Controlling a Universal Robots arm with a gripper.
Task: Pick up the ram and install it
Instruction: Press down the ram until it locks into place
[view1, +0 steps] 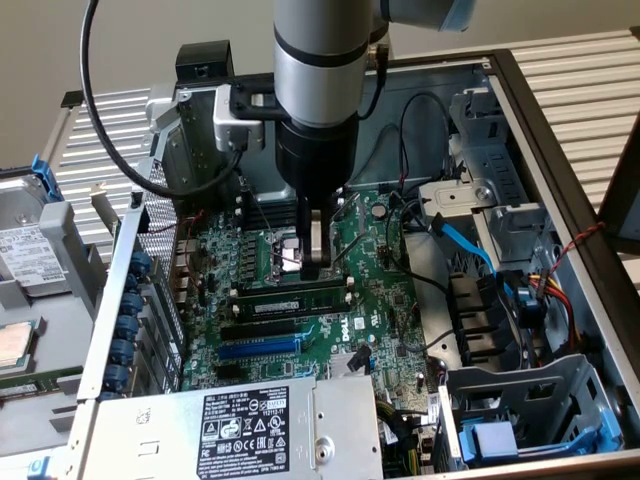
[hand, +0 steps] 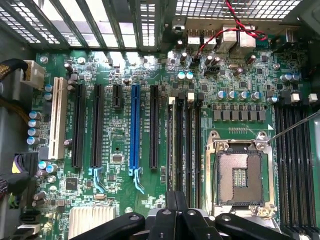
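Pincer (view1: 313, 262) shut, fingers pressed together, nothing between them. It hangs tip-down over the motherboard (view1: 375, 305), just above the ram (view1: 288, 297) and beside the CPU socket (view1: 282, 250). In the wrist view the closed fingertips (hand: 175, 212) sit over the memory slots (hand: 184, 145) next to the socket (hand: 241, 172).

Ram: long thin green stick with dark chips, lying along a slot between white end latches, parallel to the black expansion slots (view1: 260, 327) and the blue slot (view1: 255, 348) on the near side. Looks seated or close to seated; can't tell if the latches have clicked.

Step in hand, my read: closed tips used as a pusher on the stick's top edge. To do it well: keep the push straight down onto the edge, centred or even at both ends, stick square in the slot, no sideways load that would bend the board or skid onto the socket pins.

Materials: motherboard is matte green fibreglass, dense with small silver capacitors (hand: 240, 95). Socket has a shiny metal frame around a dark pin field. Slots are hard plastic, long and narrow. Case (view1: 560, 200) is grey sheet metal, perforated in places. Blue cable (view1: 460, 240) and thin black wires are flexible and loose near the board's right in the exterior view. Power supply (view1: 240, 425) is a boxy metal unit with a black label.
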